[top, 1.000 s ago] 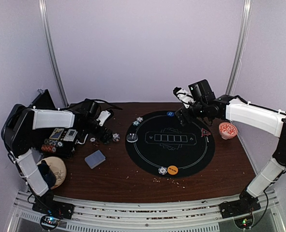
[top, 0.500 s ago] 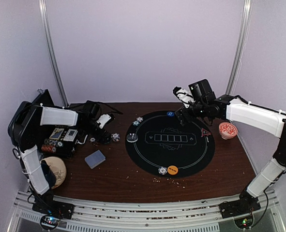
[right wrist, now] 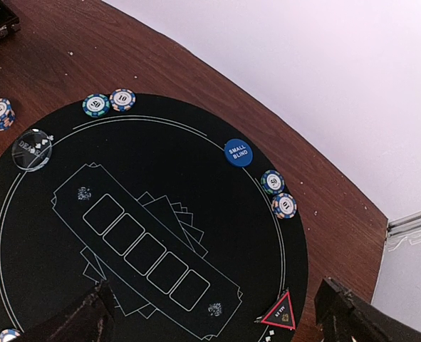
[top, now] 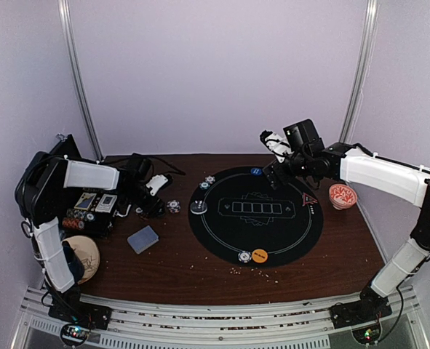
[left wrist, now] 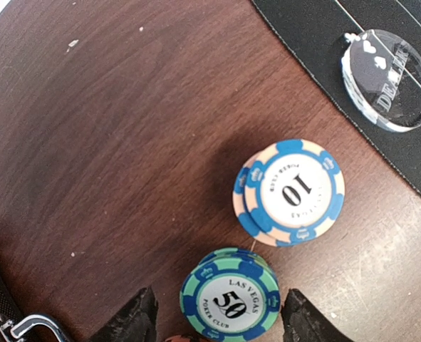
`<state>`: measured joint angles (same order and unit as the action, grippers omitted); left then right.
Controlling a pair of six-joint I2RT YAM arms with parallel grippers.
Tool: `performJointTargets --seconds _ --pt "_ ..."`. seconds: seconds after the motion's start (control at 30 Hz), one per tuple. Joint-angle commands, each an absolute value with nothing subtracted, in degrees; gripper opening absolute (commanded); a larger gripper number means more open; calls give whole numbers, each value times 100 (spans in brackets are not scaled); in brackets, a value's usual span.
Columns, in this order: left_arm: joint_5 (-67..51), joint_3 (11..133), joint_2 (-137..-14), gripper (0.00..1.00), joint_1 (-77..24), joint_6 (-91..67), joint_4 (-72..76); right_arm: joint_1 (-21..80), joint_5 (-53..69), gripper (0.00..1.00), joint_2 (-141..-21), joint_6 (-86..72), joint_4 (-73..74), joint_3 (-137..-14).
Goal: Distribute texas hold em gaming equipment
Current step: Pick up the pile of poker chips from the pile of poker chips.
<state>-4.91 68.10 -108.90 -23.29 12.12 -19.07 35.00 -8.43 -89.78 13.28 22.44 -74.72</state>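
Brown wooden desk (top: 178, 273) before a plain pale wall; a round black mat (top: 273, 236) with white lines lies right of centre.

Nearest my bases, on the mat's near rim, an orange disc (top: 260, 255) sits just beside a striped chip (top: 244, 256). Left of the mat, on bare wood, lies a grey-blue deck of cards (top: 142, 239).

Farther back on the left, my left claw (left wrist: 221, 313) points down at the wood just off the mat's left edge. Its jaws are partly parted and stand on either side of a green-and-blue 50 chip stack (left wrist: 229, 303). Wood shows between the left finger and the stack, so nothing is gripped; whether the right finger touches it I cannot tell. Just beyond stands a peach-and-blue 10 chip stack (left wrist: 290, 191), its top chip slightly offset. Beyond that, a clear dealer disc (left wrist: 388, 78) rests on the mat's left rim.

Along the far rim lie a pair of chips (right wrist: 96, 105), a blue disc (right wrist: 238, 152) lettered SMALL BLIND, and a second pair of chips (right wrist: 272, 182). A red triangle marker (right wrist: 280, 315) sits at the right rim. My right claw (right wrist: 214, 288) hangs above the mat's far side, jaws spread wide and empty. A red-and-white bowl (top: 343, 195) stands on the wood just right of the mat.
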Motion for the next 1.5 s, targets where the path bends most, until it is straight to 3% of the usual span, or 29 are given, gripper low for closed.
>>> performJointTargets --seconds 0.0,0.67,1.07,1.47 --pt "-505 6961 -11004 63 -2313 1222 -1863 3538 -923 100 -8859 1301 2180 -7436" --pt "-594 7057 -11144 50 -2223 1153 -1828 3540 -963 100 -8917 1329 2171 -7427" --pt "-820 6941 -10953 35 -2221 1119 -1749 3569 -1010 100 -8965 1349 2162 -7427" --pt "-683 6887 -10800 33 -2220 957 -1632 3595 -1012 100 -8945 1365 2171 -7427"
